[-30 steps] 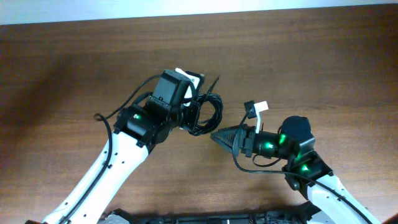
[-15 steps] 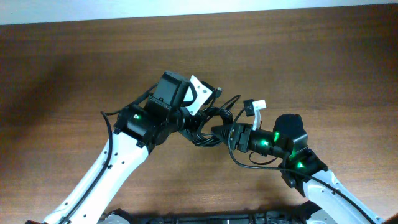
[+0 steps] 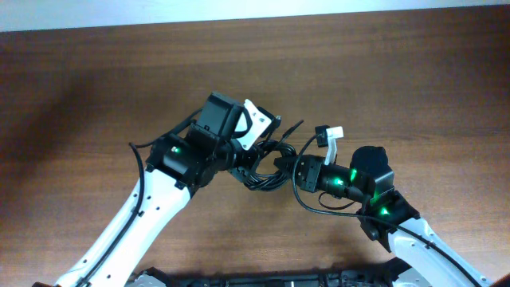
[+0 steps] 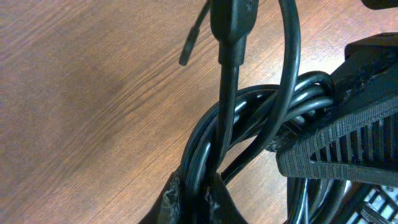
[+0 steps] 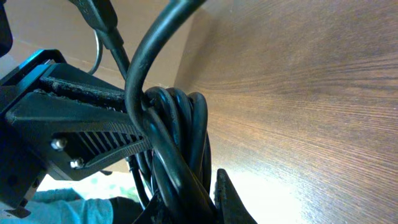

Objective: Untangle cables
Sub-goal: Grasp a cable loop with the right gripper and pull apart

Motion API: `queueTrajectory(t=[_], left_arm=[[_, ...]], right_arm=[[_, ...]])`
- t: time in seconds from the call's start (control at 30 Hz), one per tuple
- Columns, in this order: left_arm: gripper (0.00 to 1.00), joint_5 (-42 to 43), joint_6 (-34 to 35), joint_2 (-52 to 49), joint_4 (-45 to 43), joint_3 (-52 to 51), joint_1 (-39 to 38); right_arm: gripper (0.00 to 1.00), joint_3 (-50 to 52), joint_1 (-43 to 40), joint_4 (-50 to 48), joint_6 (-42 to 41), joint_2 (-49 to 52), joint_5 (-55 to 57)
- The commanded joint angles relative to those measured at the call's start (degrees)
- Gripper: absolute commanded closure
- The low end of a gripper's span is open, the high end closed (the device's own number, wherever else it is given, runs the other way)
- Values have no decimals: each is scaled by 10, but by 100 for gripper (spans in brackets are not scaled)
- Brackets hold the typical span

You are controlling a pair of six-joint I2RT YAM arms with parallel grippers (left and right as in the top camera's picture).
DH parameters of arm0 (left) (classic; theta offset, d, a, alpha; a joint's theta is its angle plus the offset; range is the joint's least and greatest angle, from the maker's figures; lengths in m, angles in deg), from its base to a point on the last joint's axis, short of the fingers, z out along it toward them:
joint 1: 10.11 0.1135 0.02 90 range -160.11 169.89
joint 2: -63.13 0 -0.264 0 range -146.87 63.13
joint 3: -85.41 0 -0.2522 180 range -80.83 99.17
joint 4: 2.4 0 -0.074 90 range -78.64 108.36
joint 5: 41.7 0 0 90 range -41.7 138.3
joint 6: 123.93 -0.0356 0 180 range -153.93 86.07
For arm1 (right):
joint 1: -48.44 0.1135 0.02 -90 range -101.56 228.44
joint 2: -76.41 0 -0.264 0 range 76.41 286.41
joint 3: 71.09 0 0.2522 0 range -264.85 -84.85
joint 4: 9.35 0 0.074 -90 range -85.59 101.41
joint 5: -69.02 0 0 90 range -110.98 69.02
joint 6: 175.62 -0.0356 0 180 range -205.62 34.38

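Suspended near the middle of the brown wooden tabletop (image 3: 398, 72), apparently raised off it: a tangled bundle of thin black rubbery cables (image 3: 261, 166). Clenched on the bundle's coiled strands from opposite sides, left pincer (image 4: 189, 198) and right pincer (image 5: 186, 202), presumably for passing the bundle from left to right. One loose cable end (image 4: 188, 56) sticking out toward the tabletop's far edge.

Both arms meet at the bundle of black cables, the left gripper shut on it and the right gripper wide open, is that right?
Not quite. The left gripper is shut on the cables, but the right gripper is not wide open. It is shut on the same bundle too. The right wrist view shows this, with the black cords pinched in its grip.
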Motion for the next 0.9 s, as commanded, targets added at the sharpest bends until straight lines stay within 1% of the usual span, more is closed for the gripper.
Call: queueTrajectory(t=[0.0, 0.03, 0.07, 0.1, 0.13, 0.17, 0.2, 0.23, 0.27, 0.33, 0.4, 0.5, 0.67, 0.7, 0.8, 0.83, 0.87], left_arm=[[46, -99, 59, 5, 0, 20, 19], [18, -111, 119, 5, 0, 39, 42], [5, -110, 182, 6, 0, 49, 59], [1, -97, 300, 8, 2, 55, 89], [1, -35, 391, 9, 6, 55, 120], [1, 10, 411, 8, 6, 54, 132], [1, 78, 415, 7, 6, 53, 141], [1, 118, 415, 5, 6, 53, 142], [1, 134, 415, 3, 7, 52, 139], [1, 136, 416, -5, 24, 52, 127], [1, 136, 462, -14, 48, 51, 125], [1, 134, 521, -19, 47, 51, 125], [1, 134, 522, -20, 45, 51, 109], [1, 134, 532, -23, 46, 51, 103], [2, 134, 551, -37, 47, 51, 94], [2, 134, 567, -46, 46, 51, 88], [6, 141, 573, -60, 28, 51, 79]], right_arm=[[96, -8, 3, -4, 9, 2, 70], [96, -8, 3, -4, 8, 2, 95], [96, -8, 3, -4, -12, 2, 114], [96, -8, 3, -7, -43, 2, 136], [96, -8, 3, -9, -59, 2, 153], [96, -8, 3, -9, -71, 2, 164], [96, -8, 3, -10, -92, 2, 183], [96, -8, 3, -17, -100, 2, 195], [96, -8, 3, -32, -100, 2, 198], [96, -8, 3, -70, -100, 2, 208], [96, -8, 3, -72, -101, 2, 241], [96, -8, 3, -72, -176, 8, 289], [96, -8, 4, -73, -251, 50, 283], [96, -8, 4, -78, -261, 52, 284], [96, -8, 4, -127, -261, 52, 283], [96, -8, 4, -133, -261, 52, 282], [96, -8, 4, -133, -261, 52, 271]])
